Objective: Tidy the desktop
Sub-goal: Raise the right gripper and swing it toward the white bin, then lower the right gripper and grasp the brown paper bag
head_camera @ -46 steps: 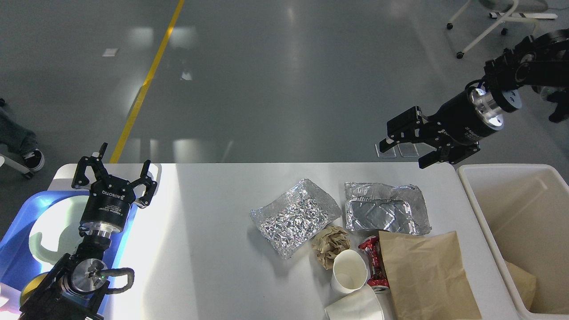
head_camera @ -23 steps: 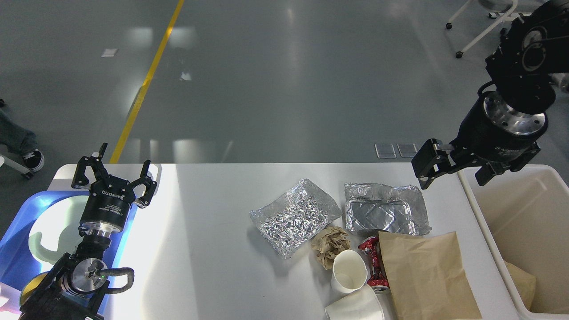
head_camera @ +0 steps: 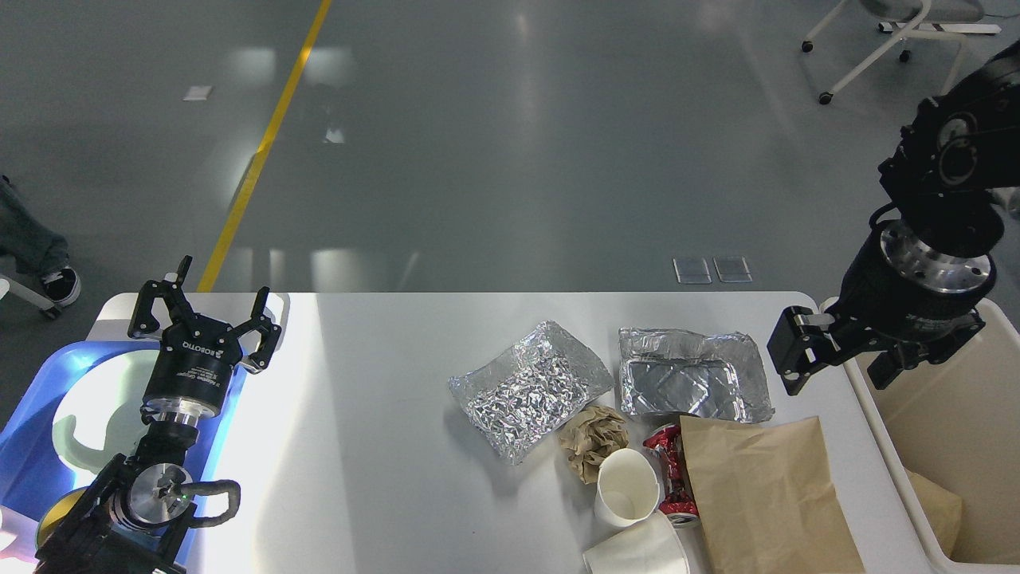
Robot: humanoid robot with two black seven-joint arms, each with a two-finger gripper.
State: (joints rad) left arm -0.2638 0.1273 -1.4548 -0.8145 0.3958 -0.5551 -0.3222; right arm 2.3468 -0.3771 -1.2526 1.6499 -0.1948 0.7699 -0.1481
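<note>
Right gripper [head_camera: 837,368] (fingers spread, empty) hangs over the desktop [head_camera: 382,446] edge; left gripper [head_camera: 205,312] spread too

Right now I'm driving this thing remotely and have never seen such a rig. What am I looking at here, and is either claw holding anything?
This is the view from the robot's own head, looking down at the white desktop. The two black arms are the robot's. The left claw hangs open above the blue tray. The right claw is open over the rim of the beige bin. Neither holds anything. On the desktop lie two crumpled foil pieces, a brown paper ball, two white paper cups, a crushed red can and a brown paper bag.
</note>
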